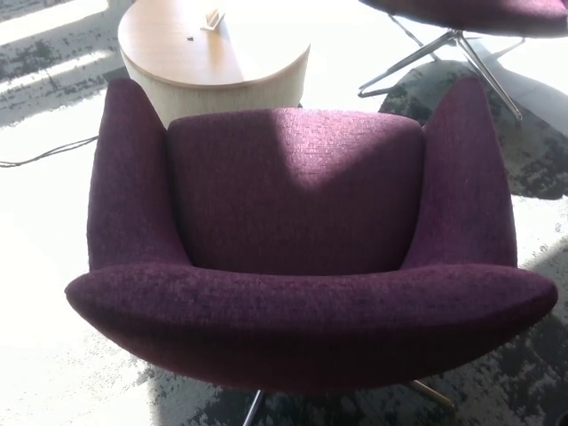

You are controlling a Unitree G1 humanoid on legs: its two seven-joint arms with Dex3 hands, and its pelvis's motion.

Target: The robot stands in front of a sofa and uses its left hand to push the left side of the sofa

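Observation:
A purple fabric sofa chair (297, 191) fills the head view, seen from behind and above. Its backrest (311, 324) curves across the bottom of the picture. The left armrest (129, 177) and the right armrest (466, 177) run away from me on either side of the seat cushion. Sunlight falls across the far part of the seat. Metal legs (257, 408) show under the backrest. Neither of my hands nor any part of my arms shows in the picture.
A round wooden side table (209, 53) stands just beyond the chair's far left corner. A second purple chair on metal legs (453, 40) is at the top right. A thin cable (44, 155) lies on the patterned carpet at the left.

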